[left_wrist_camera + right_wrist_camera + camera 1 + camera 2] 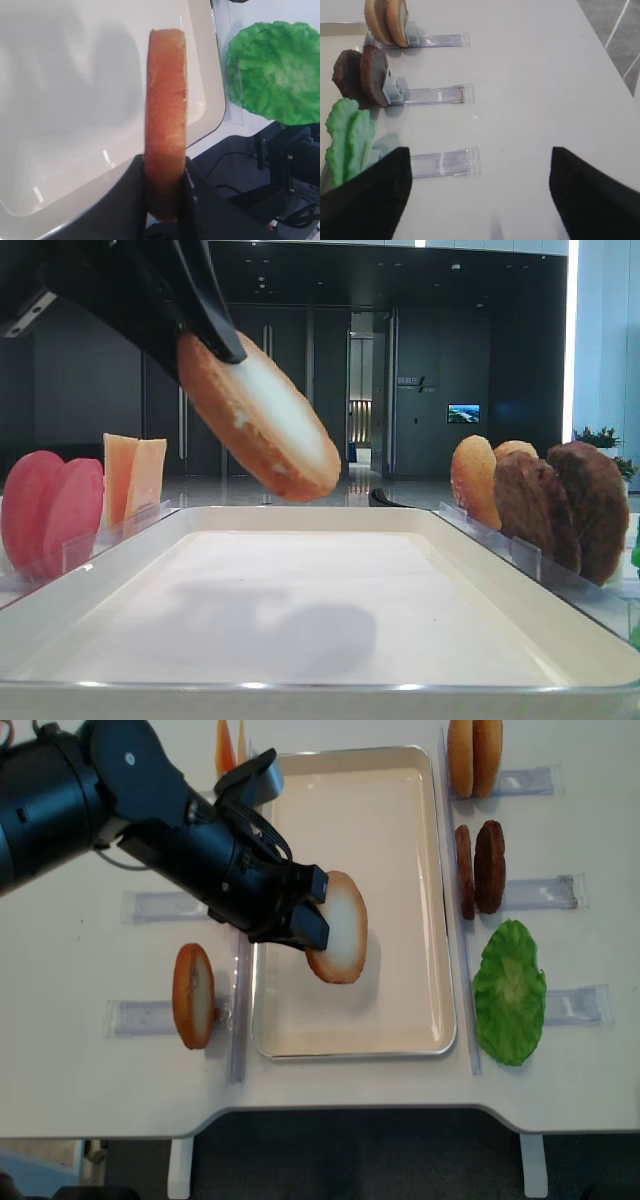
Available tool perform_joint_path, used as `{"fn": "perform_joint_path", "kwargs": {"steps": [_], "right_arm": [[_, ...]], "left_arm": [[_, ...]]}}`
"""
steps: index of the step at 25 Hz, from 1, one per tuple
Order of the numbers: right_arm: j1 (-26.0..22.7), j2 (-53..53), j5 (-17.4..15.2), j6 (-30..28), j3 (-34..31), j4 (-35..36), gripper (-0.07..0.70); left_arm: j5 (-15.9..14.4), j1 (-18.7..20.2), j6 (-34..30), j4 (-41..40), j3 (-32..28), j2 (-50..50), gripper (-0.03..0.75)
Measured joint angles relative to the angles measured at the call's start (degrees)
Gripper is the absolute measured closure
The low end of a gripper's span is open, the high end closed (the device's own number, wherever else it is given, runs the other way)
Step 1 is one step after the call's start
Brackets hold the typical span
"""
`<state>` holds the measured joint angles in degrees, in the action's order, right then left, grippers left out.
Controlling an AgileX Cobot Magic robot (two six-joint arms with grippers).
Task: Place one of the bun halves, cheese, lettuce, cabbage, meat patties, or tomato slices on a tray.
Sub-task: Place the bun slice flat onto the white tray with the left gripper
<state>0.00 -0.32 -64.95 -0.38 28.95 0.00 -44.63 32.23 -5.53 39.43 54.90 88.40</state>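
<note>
Glossy black arm (90,805), textured jaws.

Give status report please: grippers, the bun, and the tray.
Left gripper shut on bun half, held tilted above tray. Right gripper open over table, holding nothing. Tray floor bare; nothing in the way.

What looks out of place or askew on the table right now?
Nothing spilled or damaged. The only piece out of its rack is the bun half, clamped in the left claw and hanging tilted above the tray, not yet set down. The other pieces stand upright in their holders.

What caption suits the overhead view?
Left gripper holds a bun half above the empty white tray.
</note>
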Motion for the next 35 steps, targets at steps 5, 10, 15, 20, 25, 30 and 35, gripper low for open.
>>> {"fn": "perform_joint_path", "kwargs": {"steps": [5, 10, 15, 20, 25, 30, 35], "right_arm": [[0.00, 0.00, 0.00, 0.00, 0.00, 0.00, 0.084], [0.00, 0.00, 0.00, 0.00, 0.00, 0.00, 0.084], [0.00, 0.00, 0.00, 0.00, 0.00, 0.00, 0.084], [0.00, 0.00, 0.00, 0.00, 0.00, 0.00, 0.084], [0.00, 0.00, 0.00, 0.00, 0.00, 0.00, 0.084], [0.00, 0.00, 0.00, 0.00, 0.00, 0.00, 0.084], [0.00, 0.00, 0.00, 0.00, 0.00, 0.00, 0.084]], "left_arm": [[1.85, -0.82, -7.80, 7.40, -1.51, 3.28, 0.594], [2.65, -0.82, -12.03, 11.01, -2.13, 7.43, 0.594], [4.41, -0.82, -14.37, 13.03, -2.13, 9.89, 0.595], [5.27, -0.82, -15.81, 14.65, -2.13, 11.43, 0.595], [5.34, -0.82, -17.88, 16.47, -2.13, 13.20, 0.595], [5.39, -0.82, -18.63, 17.07, -2.13, 13.53, 0.595], [5.39, -0.82, -18.65, 17.12, -2.13, 14.27, 0.595]]}}
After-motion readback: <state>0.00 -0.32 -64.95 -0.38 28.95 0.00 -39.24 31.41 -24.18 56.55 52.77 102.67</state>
